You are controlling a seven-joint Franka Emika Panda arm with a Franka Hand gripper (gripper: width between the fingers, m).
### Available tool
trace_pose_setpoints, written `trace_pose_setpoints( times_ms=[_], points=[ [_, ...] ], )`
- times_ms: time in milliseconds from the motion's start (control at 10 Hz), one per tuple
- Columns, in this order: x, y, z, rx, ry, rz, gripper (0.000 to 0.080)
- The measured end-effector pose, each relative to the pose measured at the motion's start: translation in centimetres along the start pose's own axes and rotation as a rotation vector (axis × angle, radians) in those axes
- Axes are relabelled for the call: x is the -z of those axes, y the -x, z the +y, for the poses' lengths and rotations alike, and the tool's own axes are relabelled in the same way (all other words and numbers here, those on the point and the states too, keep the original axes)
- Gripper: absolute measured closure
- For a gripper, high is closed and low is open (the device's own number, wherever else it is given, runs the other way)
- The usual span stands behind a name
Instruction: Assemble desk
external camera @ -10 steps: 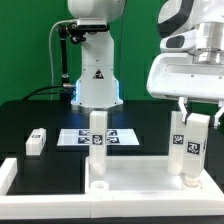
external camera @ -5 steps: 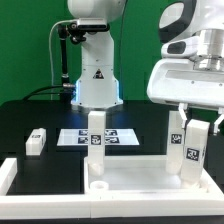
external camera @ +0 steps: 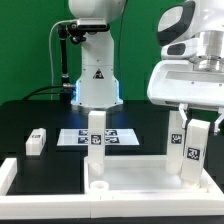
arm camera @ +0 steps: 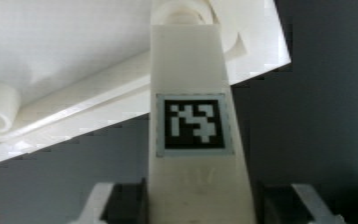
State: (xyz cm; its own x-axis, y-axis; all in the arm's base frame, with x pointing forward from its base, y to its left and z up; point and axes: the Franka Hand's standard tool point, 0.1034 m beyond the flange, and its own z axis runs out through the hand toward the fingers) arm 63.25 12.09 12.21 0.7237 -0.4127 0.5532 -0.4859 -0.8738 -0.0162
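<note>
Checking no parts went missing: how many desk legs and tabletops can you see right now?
Legs: 4 - loose leg, centre leg, rear leg, held leg
Tabletop: 1
Total: 5

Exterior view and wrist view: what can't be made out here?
- Exterior view: the marker board is partly hidden behind the standing leg.
- Exterior view: it is unclear whether the held leg is seated; no joint shows.
- Wrist view: the held leg's far end is blurred and hides where it meets the tabletop. The jaws of the gripper are cut off by the picture's edge.
</note>
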Motion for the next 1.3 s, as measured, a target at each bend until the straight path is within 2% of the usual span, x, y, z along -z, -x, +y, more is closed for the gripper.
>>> trace_pose_setpoints(
  times_ms=[500, 800, 1100, 1200, 1300],
  points=[
    [-0.09, -0.25, 0.6, 0.013, -0.005, -0.011, 0.0512],
    [-0.18, -0.3, 0.23, 0.019, -0.017, 0.015, 0.0512],
    [-0.17, -0.31, 0.2, 0.023, -0.017, 0.016, 0.0512],
    [-0.18, -0.27, 0.19, 0.025, -0.017, 0.015, 0.0463],
    [-0.18, -0.27, 0.19, 0.027, -0.017, 0.015, 0.0273]
  ],
)
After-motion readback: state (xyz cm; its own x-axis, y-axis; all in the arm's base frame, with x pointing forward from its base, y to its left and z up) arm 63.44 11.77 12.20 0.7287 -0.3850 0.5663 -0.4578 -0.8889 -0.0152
